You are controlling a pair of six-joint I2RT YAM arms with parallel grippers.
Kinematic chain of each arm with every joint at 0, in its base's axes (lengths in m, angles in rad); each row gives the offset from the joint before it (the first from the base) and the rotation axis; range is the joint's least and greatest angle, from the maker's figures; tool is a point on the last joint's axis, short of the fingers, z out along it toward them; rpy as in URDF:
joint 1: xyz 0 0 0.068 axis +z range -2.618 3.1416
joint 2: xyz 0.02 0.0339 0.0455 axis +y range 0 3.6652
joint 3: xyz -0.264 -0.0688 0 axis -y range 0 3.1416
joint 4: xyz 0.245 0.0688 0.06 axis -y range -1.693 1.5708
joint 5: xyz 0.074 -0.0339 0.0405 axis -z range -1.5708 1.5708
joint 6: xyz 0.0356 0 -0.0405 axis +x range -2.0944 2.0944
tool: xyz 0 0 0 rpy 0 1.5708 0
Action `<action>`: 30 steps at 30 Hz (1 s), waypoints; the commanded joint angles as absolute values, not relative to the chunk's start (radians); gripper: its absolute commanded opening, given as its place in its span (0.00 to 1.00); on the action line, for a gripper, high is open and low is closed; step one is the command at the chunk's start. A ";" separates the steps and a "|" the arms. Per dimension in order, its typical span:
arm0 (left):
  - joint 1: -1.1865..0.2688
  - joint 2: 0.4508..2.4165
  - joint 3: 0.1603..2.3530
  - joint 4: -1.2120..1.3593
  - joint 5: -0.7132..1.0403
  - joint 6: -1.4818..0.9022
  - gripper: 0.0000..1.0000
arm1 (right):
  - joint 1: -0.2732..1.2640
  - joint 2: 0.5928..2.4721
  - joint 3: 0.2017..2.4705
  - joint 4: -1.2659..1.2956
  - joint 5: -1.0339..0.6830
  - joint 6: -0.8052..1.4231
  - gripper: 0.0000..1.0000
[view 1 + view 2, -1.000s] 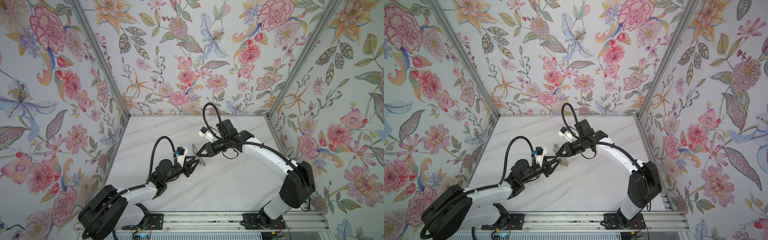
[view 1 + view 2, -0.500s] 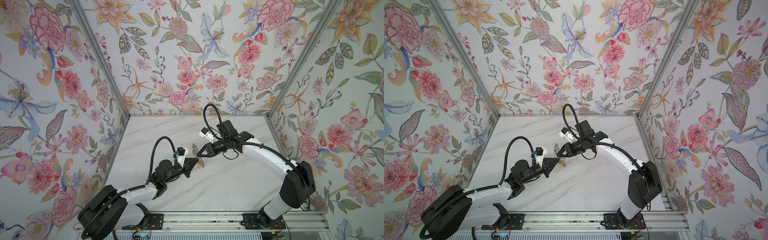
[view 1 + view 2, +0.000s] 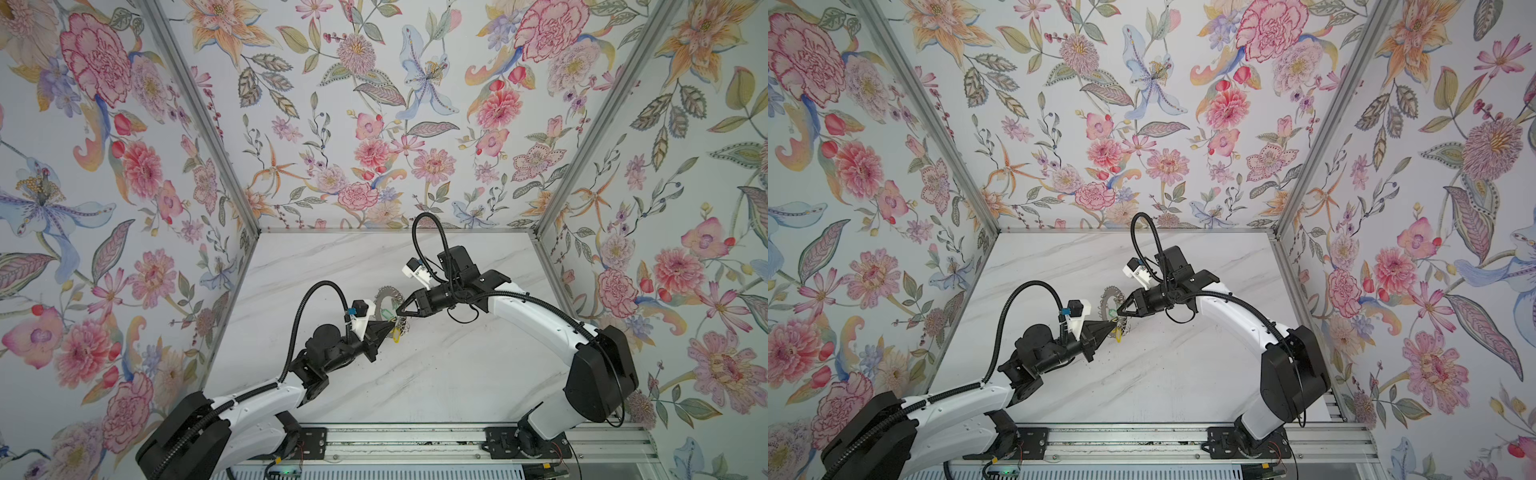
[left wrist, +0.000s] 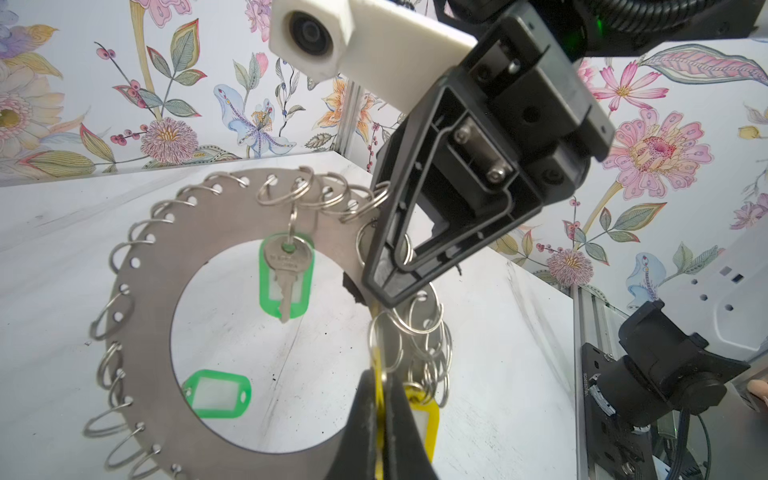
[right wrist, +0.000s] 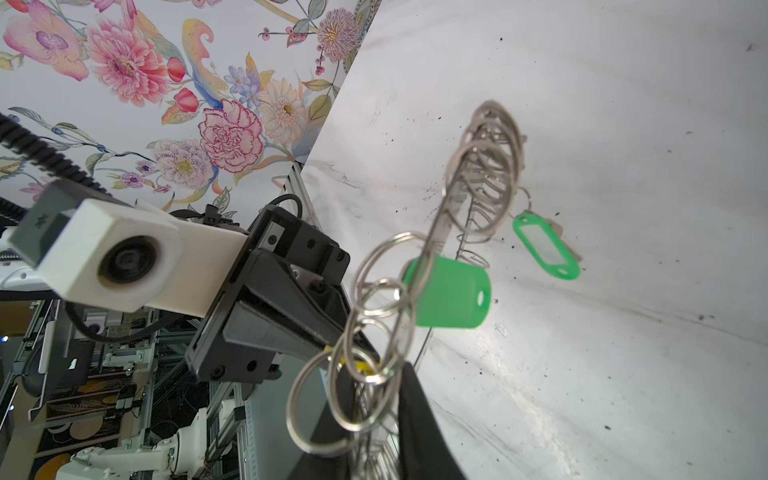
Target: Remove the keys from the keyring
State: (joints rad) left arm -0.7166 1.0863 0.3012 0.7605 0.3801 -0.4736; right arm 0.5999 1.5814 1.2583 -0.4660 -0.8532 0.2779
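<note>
The keyring (image 4: pixel 145 332), a grey disc fringed with wire loops, is held up on edge above the table in both top views (image 3: pixel 388 296) (image 3: pixel 1111 296). My right gripper (image 5: pixel 370 415) (image 3: pixel 400 311) is shut on its rim, with loops bunched between the fingers. One of the keys (image 4: pixel 286 266), silver with a green tag, hangs from a loop across the centre hole. My left gripper (image 4: pixel 378 386) (image 3: pixel 390 328) is shut on a yellow tag (image 4: pixel 426 424) that hangs from the loops under the right gripper. The key of that tag is hidden.
A second green tag (image 4: pixel 217 394) shows through the centre hole; whether it lies on the table I cannot tell. The white marble table (image 3: pixel 415 374) has flowered walls on three sides and a metal rail (image 3: pixel 415 440) along the front.
My left gripper was open beside the ring and has shut on the yellow tag. My right gripper's jaws have drawn a little closer on the rim. The arms have hardly shifted.
</note>
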 commanded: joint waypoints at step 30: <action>-0.736 1.086 0.439 0.391 0.045 -0.323 0.00 | 0.636 1.639 1.423 -0.731 -0.510 0.135 0.08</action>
State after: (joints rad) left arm -0.7334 1.0924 0.4072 0.4793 0.1547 -0.3626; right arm 0.6289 1.6108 1.3785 -0.6193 -0.6250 0.1833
